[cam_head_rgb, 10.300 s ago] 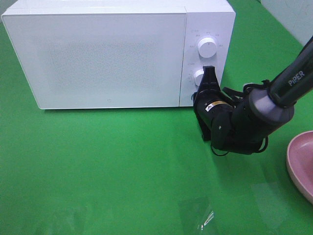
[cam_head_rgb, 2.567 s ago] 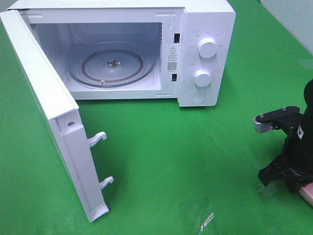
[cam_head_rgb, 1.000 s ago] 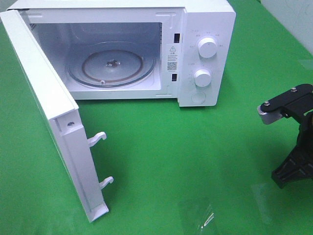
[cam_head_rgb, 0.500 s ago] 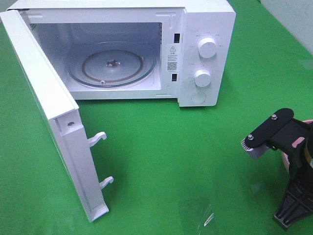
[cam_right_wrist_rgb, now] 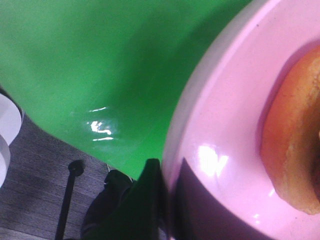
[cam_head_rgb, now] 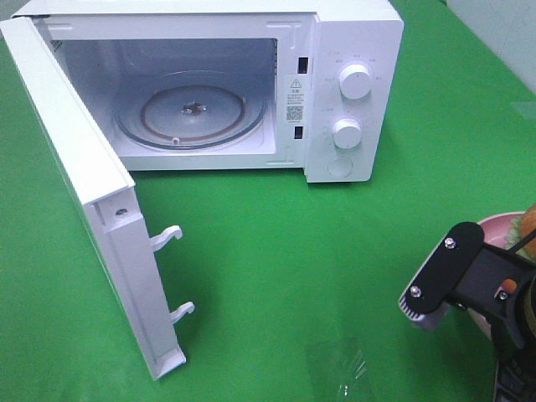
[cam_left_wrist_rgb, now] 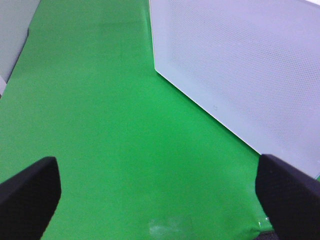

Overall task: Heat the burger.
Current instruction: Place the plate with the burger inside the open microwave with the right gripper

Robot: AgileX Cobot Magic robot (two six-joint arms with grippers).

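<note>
The burger [cam_right_wrist_rgb: 295, 150] lies on a pink plate [cam_right_wrist_rgb: 225, 125]; only its orange-brown edge shows in the right wrist view. My right gripper [cam_right_wrist_rgb: 167, 187] is shut on the plate's rim, one dark finger outside it and one over it. From the high camera, the plate [cam_head_rgb: 500, 224] and a sliver of burger [cam_head_rgb: 530, 218] peek out behind my right arm [cam_head_rgb: 469, 285] at the right edge. The white microwave [cam_head_rgb: 352, 50] stands open with its glass turntable [cam_head_rgb: 188, 109] bare. My left gripper [cam_left_wrist_rgb: 160, 200] is open over the green cloth, beside the microwave door [cam_left_wrist_rgb: 240, 65].
The open door [cam_head_rgb: 92, 209] swings out to the left front, its two latch hooks [cam_head_rgb: 172, 239] pointing right. Two knobs [cam_head_rgb: 355, 82] sit on the microwave's right panel. Green cloth covers the table; its edge and dark floor [cam_right_wrist_rgb: 35, 190] show beside the plate.
My right arm has swung forward and lower at the right edge. The pink plate and a bit of burger now show behind it.
</note>
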